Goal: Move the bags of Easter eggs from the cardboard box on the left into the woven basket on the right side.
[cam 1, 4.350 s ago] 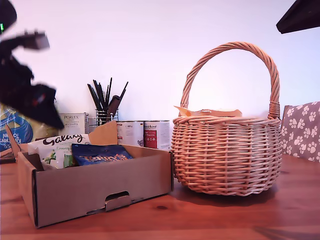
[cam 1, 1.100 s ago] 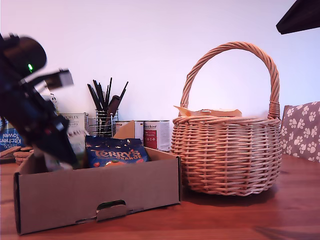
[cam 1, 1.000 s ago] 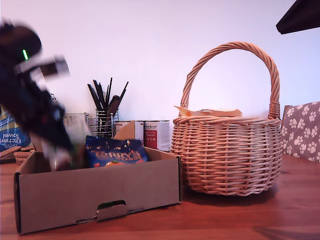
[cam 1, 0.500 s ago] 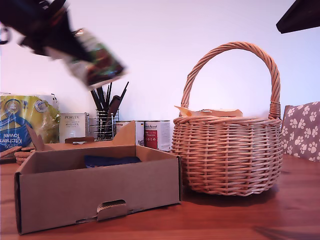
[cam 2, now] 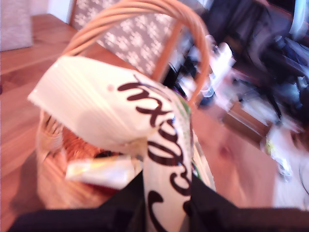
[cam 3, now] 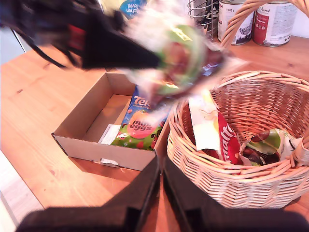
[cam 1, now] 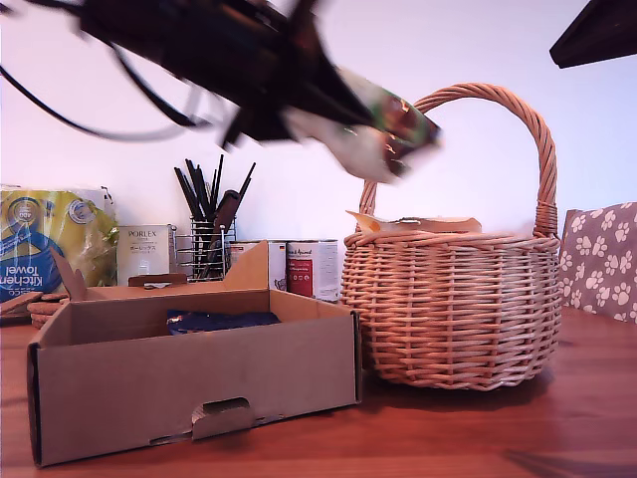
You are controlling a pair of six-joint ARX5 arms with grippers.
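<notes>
my first gripper (cam 2: pixel 161 212) is closed on the white galaxy bag (cam 2: pixel 145 130) and holds it in the air above the woven basket (cam 1: pixel 453 309), just under the arch of the basket handle (cam 1: pixel 498 100); the picture of this arm is blurred. inside the basket lies a red and white bag (cam 3: pixel 217 133) leaning on the wall nearest the cardboard box (cam 1: pixel 189 383), and beside it, deeper in the basket, a green and brown bag (cam 3: pixel 265 145). the box stands close to the basket, almost touching it, on the wooden table (cam 1: pixel 448 428). in the box there is one dark blue bag (cam 3: pixel 145 125) with an orange egg printed on it, lying flat against the box wall nearest the basket, and a small white paper (cam 3: pixel 110 134) next to it. my second gripper (cam 3: pixel 159 188) is above the gap between box and basket, its jaws nearly together with nothing between them. behind the box stand a yellow and blue towel pack (cam 1: pixel 45 249), a wire holder with black utensils (cam 1: pixel 211 224) and two tins (cam 1: pixel 294 267).
</notes>
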